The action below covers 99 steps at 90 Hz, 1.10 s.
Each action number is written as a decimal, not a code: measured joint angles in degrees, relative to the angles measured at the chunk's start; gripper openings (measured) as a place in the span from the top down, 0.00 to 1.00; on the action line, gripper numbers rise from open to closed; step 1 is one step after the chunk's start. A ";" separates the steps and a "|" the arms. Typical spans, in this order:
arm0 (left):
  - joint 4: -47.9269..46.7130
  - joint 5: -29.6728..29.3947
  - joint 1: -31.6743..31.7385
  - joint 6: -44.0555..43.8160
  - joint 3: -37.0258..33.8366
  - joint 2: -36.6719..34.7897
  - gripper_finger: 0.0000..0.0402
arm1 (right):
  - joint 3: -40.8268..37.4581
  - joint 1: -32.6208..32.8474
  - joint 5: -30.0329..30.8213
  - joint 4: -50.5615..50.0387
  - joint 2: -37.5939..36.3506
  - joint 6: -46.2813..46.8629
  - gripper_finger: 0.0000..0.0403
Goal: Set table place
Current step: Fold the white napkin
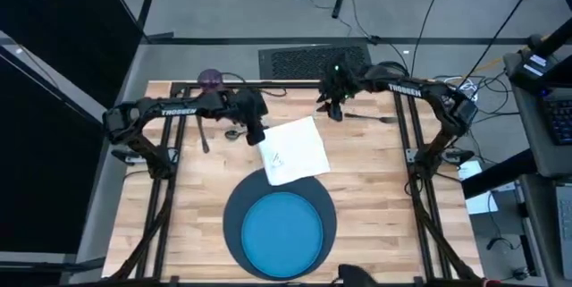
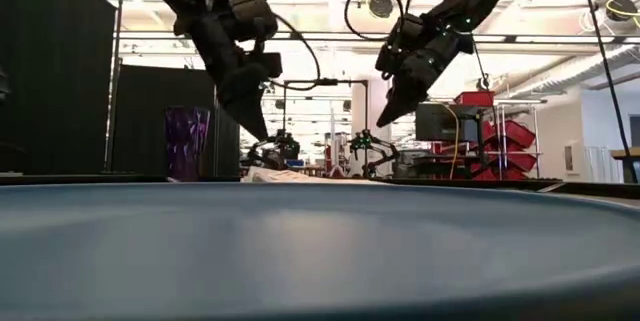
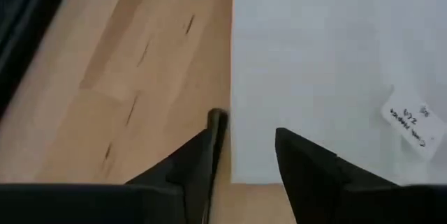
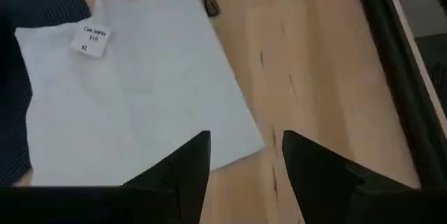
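Table (image 1: 375, 189): pale wood planks, black frame bars along the sides.

Mat (image 1: 234, 224): big dark slate-blue round, near edge of the table, centre. Blue plate (image 1: 284, 232) lies on it, well inside its rim; in the low view the plate fills the whole foreground.

Napkin (image 1: 293, 151): white square, lying flat and skewed, its near corner overlapping the far rim of the mat. A small paper tag (image 3: 412, 123) with handwriting is on it.

Left gripper (image 1: 254, 133): over the napkin's far-left corner, raised off the table in the low view (image 2: 250, 111). Left wrist view shows fingers (image 3: 307, 165) parted a moderate gap, nothing between them, napkin edge below.

Right gripper (image 1: 334, 108): beyond the napkin's far-right corner, also raised (image 2: 392, 111). Fingers (image 4: 318, 161) apart, empty.

Fork (image 1: 371, 118): on the wood just right of the right gripper.

Knife (image 1: 204, 135) and spoon (image 1: 234, 132): near the left arm, partly hidden.

Purple cup (image 1: 210, 79): far-left edge of the table, upright
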 joint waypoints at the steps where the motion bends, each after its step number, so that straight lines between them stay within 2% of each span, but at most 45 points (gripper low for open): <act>1: 0.04 0.41 0.19 0.00 -0.09 0.00 0.65 | 0.19 -0.31 -0.48 -0.32 0.38 -0.05 0.59; 13: 0.82 3.76 2.45 -0.31 -2.44 0.00 0.65 | 3.04 -2.82 -4.53 -3.43 6.64 -0.79 0.59; 26: 0.77 4.44 4.48 -0.39 -5.85 0.02 0.65 | 6.50 -3.24 -4.53 -7.75 13.82 -2.40 0.59; 41: 2.53 4.77 5.80 -0.41 -8.25 0.02 0.65 | 9.31 -2.82 -4.34 -7.76 17.88 -2.89 0.59; 68: 7.11 5.78 5.90 0.05 -8.55 0.12 0.65 | 9.83 -2.05 -4.26 -5.80 18.14 -1.96 0.59; 99: 8.67 6.61 5.65 -0.37 -8.52 5.27 0.65 | 9.72 0.66 -3.80 -5.15 19.44 -0.93 0.59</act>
